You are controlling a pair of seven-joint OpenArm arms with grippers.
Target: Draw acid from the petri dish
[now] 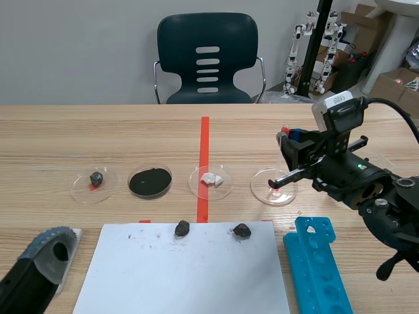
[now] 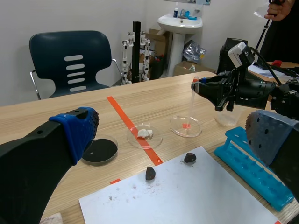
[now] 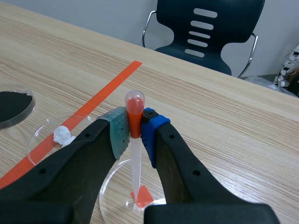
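A clear pipette (image 3: 136,150) with a red bulb stands upright, its tip in a small pool of clear liquid (image 3: 141,196) inside a clear petri dish (image 3: 110,186). My right gripper (image 3: 135,130) is shut on the pipette's bulb. In the scene view the right gripper (image 1: 292,140) hangs over that dish (image 1: 273,188), right of the tape line. From the left wrist, the pipette (image 2: 193,100) and dish (image 2: 185,126) sit ahead. My left gripper (image 2: 170,128) is open and holds nothing, high at the table's near left (image 1: 49,252).
Left of the acid dish lie three more dishes: white bits (image 1: 211,181), black powder (image 1: 150,182), a dark rock (image 1: 95,183). A white sheet (image 1: 183,275) carries two dark rocks (image 1: 182,227). A blue tube rack (image 1: 317,261) lies at the near right.
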